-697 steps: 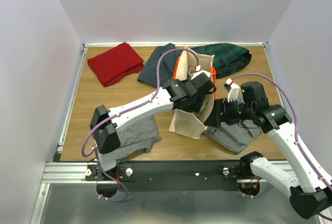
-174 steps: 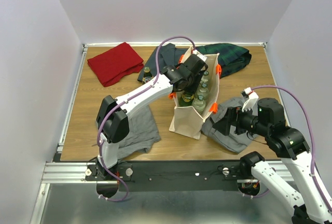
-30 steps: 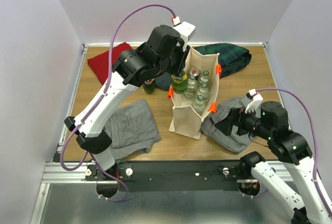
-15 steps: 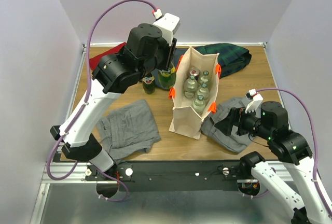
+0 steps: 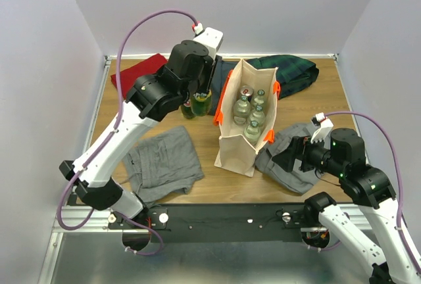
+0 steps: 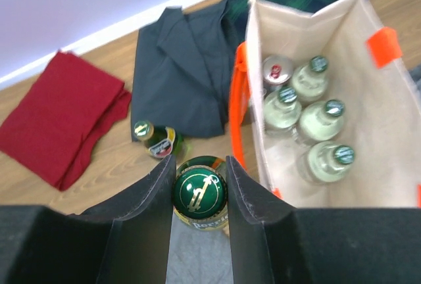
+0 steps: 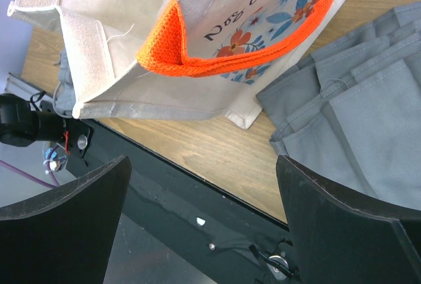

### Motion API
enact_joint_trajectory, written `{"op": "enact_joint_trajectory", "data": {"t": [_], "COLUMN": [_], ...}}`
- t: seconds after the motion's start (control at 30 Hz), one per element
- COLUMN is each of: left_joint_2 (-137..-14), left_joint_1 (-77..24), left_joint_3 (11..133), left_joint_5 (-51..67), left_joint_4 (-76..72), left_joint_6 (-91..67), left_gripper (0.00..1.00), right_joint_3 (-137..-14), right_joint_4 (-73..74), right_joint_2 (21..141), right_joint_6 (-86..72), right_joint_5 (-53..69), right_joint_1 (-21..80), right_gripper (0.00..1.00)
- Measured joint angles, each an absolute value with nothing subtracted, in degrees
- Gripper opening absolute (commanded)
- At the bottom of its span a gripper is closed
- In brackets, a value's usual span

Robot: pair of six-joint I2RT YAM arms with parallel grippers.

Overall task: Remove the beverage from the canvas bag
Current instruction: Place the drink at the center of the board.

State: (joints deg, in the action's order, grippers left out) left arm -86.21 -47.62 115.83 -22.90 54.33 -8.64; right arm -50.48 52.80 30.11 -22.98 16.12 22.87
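Clenching my left pincer [image 6: 200,173] on the green bottle [image 6: 199,190], I hold it upright just outside the canvas bag [image 6: 388,123], to stand it beside the other bottle [image 6: 153,141].

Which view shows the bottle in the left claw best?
Left wrist: the green-capped bottle sits between the fingers of the left claw, cap fully visible. Top external shows only part of the bottle under the wrist; right wrist misses it.
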Motion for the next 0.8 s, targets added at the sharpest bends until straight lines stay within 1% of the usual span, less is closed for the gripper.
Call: {"op": "enact_joint_trajectory", "data": {"t": [0.3, 0.8], "left_joint_2": [-85.9, -85.5], "left_joint_1": [-42.8, -40.4], "left_joint_3": [102.5, 85.8], "left_joint_5": [-22.5, -19.8], "left_joint_4": [47.7, 31.5], "left_joint_6": [-10.1, -12.5], "left_gripper": [0.0, 0.0], "right_joint_3": [-50.5, -50.3], "right_joint_4": [52.8, 52.8], "right_joint_2": [30.5, 31.4], "right_joint_6": [-23.0, -23.6], "right_joint_5": [16.1, 15.2], "right_joint_1": [22.9, 22.9], "right_gripper": [1.0, 1.0]}}
